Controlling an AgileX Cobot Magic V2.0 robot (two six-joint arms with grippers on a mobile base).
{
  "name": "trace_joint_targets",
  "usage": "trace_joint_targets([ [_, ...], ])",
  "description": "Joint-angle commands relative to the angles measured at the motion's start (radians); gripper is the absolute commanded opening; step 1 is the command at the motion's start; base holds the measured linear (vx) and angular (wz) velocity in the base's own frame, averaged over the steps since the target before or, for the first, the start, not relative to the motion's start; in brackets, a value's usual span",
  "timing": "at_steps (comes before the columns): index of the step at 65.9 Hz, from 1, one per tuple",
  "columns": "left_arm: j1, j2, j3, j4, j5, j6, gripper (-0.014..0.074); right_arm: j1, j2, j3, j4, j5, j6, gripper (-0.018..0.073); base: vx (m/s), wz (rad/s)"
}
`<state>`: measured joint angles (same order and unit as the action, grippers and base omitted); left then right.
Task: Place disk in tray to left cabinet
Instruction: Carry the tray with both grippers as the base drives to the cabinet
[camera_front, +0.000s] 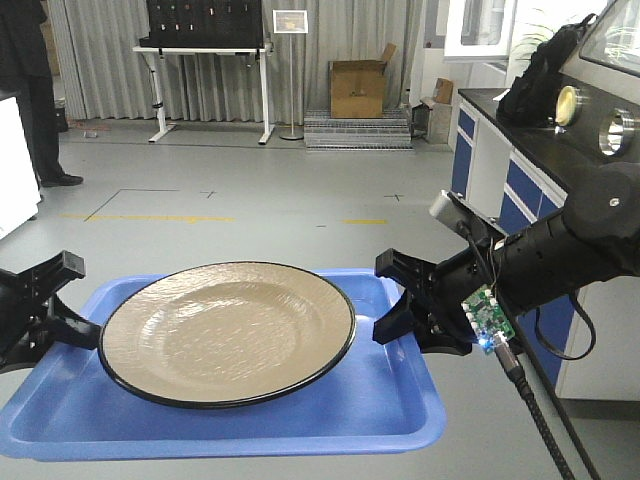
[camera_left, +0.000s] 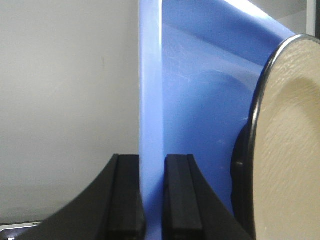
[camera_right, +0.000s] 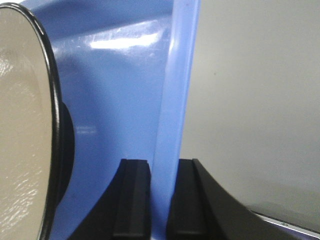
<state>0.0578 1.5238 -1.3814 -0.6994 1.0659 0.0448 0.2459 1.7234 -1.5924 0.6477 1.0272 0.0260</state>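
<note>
The tan disk (camera_front: 228, 330) with a thin black rim lies in the bright-blue tray (camera_front: 400, 405), which is held in the air above the grey floor. My left gripper (camera_front: 72, 318) is shut on the tray's left lip (camera_left: 151, 100). My right gripper (camera_front: 398, 300) is shut on the tray's right lip (camera_right: 172, 120). The disk's edge shows in the left wrist view (camera_left: 285, 150) and in the right wrist view (camera_right: 25, 125). The cabinet is on the right.
A counter with blue base cabinets (camera_front: 520, 190) runs along the right, close to my right arm. A person (camera_front: 30, 90) stands at the far left. A white table (camera_front: 205, 75), a sign stand (camera_front: 290, 70) and a cardboard box (camera_front: 358, 88) stand at the back.
</note>
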Motion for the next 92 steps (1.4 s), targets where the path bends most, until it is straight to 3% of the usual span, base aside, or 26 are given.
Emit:
trace_joint_targets([
  [1, -0.038, -0.044, -0.037, -0.228, 0.033, -0.011, 0.0, 0.032, -0.059, -0.043, 0.235, -0.014, -0.005, -0.0004, 0.42, 0.0],
  [92, -0.038, -0.044, -0.037, -0.228, 0.032, -0.011, 0.0, 0.032, -0.059, -0.043, 0.236, -0.01, -0.005, -0.0004, 0.55, 0.03],
])
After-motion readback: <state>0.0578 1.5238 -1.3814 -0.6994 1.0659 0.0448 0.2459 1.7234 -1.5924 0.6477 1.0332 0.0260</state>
